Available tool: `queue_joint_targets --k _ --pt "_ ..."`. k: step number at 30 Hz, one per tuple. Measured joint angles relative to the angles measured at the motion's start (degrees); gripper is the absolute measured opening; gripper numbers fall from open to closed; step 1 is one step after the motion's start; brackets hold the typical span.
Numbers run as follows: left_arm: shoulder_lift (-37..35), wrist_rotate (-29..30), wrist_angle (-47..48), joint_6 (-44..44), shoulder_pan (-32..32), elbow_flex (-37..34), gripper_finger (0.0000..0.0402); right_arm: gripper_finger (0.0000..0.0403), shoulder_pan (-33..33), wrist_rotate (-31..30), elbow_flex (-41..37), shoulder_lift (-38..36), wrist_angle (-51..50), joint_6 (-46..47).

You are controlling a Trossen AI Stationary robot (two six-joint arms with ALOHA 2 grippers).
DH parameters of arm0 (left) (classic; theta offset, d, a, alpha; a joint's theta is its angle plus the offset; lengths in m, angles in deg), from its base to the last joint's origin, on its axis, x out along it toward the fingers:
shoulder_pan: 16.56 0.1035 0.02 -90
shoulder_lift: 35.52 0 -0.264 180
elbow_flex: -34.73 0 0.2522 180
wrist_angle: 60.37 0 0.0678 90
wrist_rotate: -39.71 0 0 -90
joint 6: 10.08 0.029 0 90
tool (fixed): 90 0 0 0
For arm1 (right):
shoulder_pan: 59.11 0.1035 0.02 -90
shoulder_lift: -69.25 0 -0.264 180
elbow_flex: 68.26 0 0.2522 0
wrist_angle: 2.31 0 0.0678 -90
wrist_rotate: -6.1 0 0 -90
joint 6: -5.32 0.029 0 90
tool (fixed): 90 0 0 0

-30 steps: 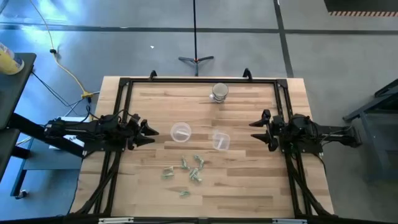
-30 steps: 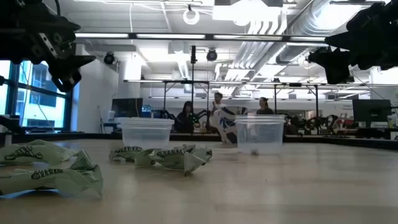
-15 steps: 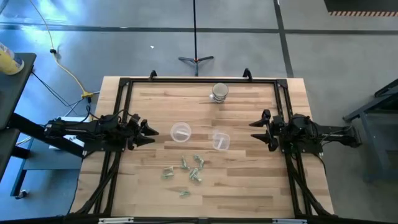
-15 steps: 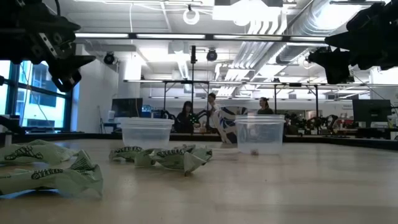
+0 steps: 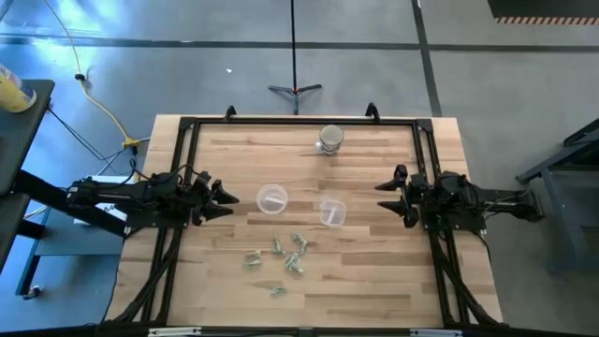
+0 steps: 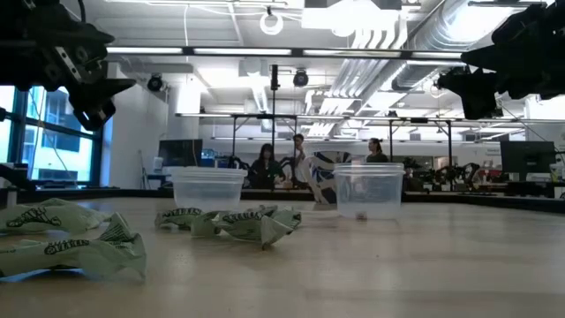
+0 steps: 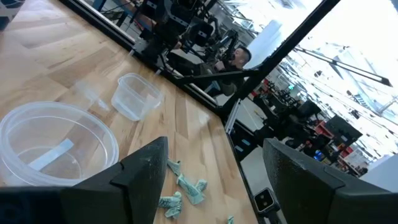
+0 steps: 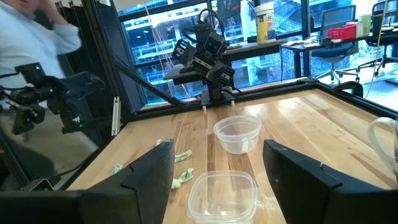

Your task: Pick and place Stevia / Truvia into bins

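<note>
Green-and-white packets (image 5: 285,256) are lying scattered on the bench (image 5: 374,281), near the two clear cups (image 5: 272,198) (image 5: 332,212), long axes pointing every way. Nothing is changing on the bench; picking is not yet starting. Left gripper (image 5: 225,198) and right gripper (image 5: 387,198) are hovering at the sides (jaws released).

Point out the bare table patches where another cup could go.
Bare wood lies between the round cup and the left gripper, between the tumbler cup and the right gripper, and along the far edge left of the grey jar. The near middle is crowded with packets.
</note>
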Motion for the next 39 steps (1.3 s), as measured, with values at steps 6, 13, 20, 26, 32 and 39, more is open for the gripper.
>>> queue_joint_targets --k 6,13,20,26,32,39 --pt "0.0 0.0 0.0 0.0 0.0 0.0 0.0299 0.0236 0.0 0.0 0.0 0.0 0.0 0.0" --pt "0.0 0.0 0.0 0.0 0.0 0.0 0.0299 0.0236 0.0 0.0 0.0 0.0 0.0 0.0" --pt "0.0 0.0 0.0 0.0 0.0 0.0 0.0299 0.0236 0.0 0.0 0.0 0.0 0.0 0.0" --pt "0.0 0.0 0.0 0.0 0.0 0.0 0.0299 0.0236 0.0 0.0 0.0 0.0 0.0 0.0" --pt "0.0 1.7 -1.0 -0.2 0.0 0.0 0.0299 0.0236 0.0 -4.9 -0.1 0.0 0.0 -4.1" --pt "0.0 1.9 -1.9 -3.2 0.0 0.0 0.0299 0.0236 0.0 -13.2 -0.1 0.0 0.6 -5.6"
